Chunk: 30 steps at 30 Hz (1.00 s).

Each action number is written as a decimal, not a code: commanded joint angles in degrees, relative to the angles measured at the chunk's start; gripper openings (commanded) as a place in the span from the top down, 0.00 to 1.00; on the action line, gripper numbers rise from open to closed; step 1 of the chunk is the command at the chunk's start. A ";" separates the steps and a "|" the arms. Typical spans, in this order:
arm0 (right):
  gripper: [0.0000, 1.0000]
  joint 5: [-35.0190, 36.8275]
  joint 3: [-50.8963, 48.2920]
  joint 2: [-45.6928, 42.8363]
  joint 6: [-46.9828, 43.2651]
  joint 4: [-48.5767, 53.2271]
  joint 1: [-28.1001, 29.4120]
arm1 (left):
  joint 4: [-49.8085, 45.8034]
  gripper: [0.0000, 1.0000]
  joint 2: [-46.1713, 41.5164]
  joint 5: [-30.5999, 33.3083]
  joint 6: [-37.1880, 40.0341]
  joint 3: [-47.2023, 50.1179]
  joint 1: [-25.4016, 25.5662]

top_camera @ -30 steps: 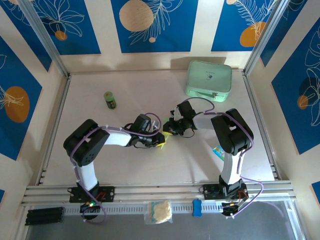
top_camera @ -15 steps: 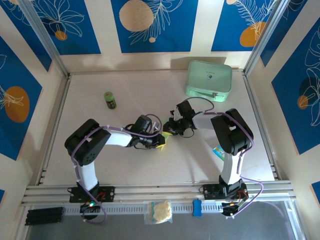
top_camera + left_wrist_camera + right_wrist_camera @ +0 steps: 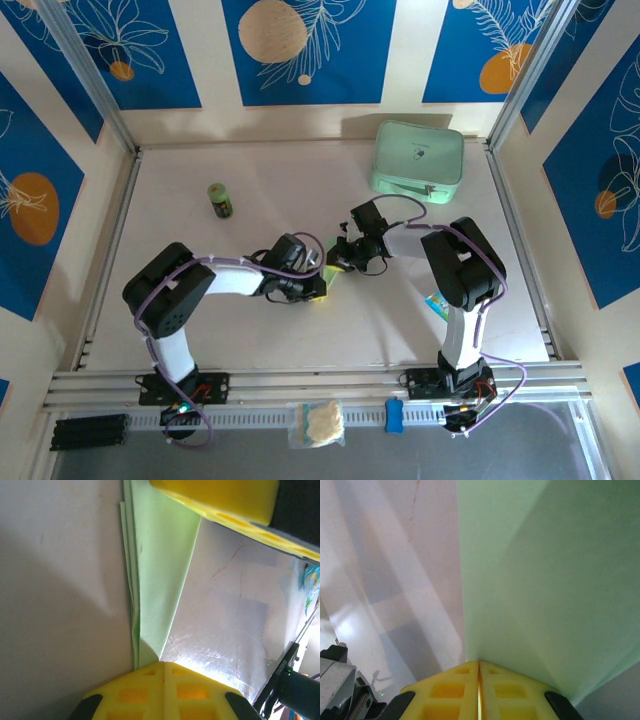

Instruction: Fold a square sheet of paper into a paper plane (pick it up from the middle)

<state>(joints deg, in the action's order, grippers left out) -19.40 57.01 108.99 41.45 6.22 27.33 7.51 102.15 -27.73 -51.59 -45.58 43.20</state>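
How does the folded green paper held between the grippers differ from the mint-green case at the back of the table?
The folded paper is thin, with creased layers; the case is thick and rounded. The paper is pinched by the left gripper and the right gripper near the middle of the table; the case rests untouched at the back, right of centre. Both are pale green.

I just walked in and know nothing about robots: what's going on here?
Two robot arms meet at the middle of the table over a pale green paper, already folded into layers. The left end effector and the right end effector are each shut on it. A mint-green case and a small green bottle sit untouched farther back.
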 commanded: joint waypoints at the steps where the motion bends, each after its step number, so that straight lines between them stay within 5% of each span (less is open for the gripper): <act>1: 0.90 5.16 0.16 2.80 0.47 5.38 -0.13 | -12.48 0.97 -1.10 1.31 2.72 2.95 1.95; 15: 0.91 6.30 0.29 2.46 1.79 6.45 0.31 | -10.81 0.96 -13.18 4.56 2.96 1.72 1.66; 30: 0.92 5.87 0.12 2.29 3.54 5.37 0.51 | -4.53 0.99 -1.41 9.24 0.68 -4.98 0.57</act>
<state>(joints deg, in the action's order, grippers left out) -19.27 57.78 109.03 43.94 8.36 27.77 3.01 98.96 -21.06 -50.50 -49.67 44.25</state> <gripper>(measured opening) 0.082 0.060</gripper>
